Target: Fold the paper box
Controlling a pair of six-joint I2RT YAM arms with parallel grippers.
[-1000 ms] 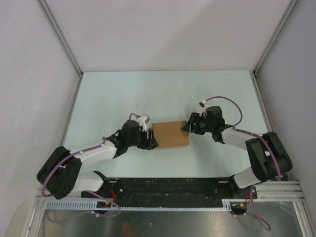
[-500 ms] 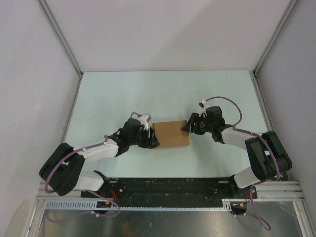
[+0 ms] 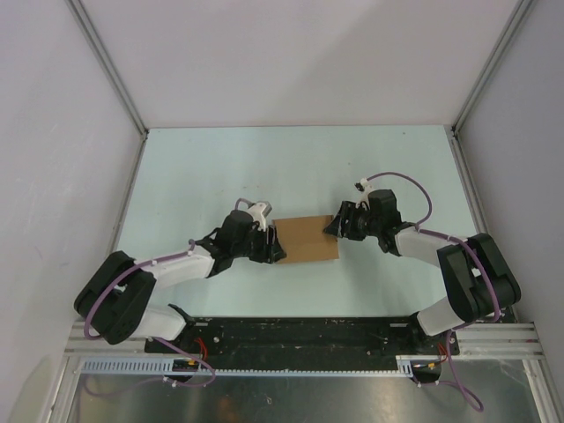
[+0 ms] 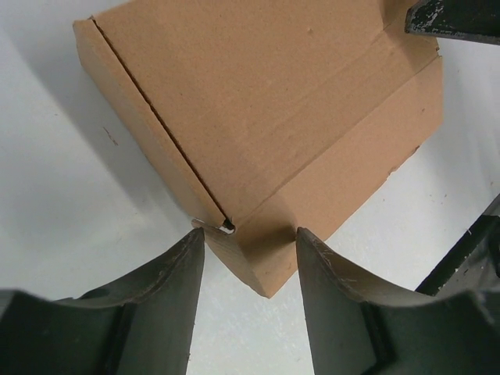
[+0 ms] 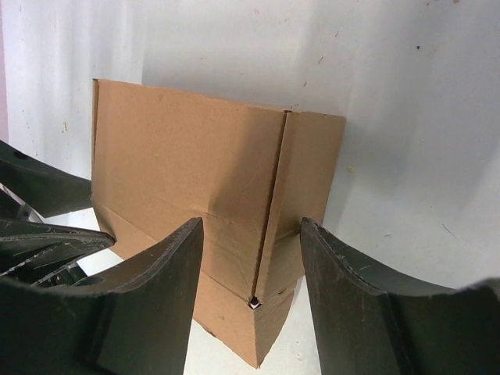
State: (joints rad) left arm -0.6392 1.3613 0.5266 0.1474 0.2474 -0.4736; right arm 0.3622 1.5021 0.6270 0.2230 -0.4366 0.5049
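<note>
The paper box [image 3: 306, 239] is a small brown cardboard box, folded up and resting on the pale table between my two arms. My left gripper [image 3: 276, 249] is at its near left corner. In the left wrist view that corner [image 4: 258, 266] pokes between the jaws, and my left gripper [image 4: 248, 234] has both tips touching the cardboard [image 4: 266, 101]. My right gripper [image 3: 333, 227] straddles the far right corner. In the right wrist view my right gripper [image 5: 251, 223] has a finger against each face of the box [image 5: 187, 164], beside a slit seam.
The pale table surface [image 3: 291, 167] is walled by grey panels at the back and both sides. The black base rail [image 3: 291, 333] runs along the near edge. The right gripper's dark finger [image 4: 457, 16] shows beyond the box, and the left gripper's fingers [image 5: 39, 234] show past its other end.
My left gripper has shifted slightly to the right, closer onto the box's left corner. The box and the right arm have stayed where they were.
</note>
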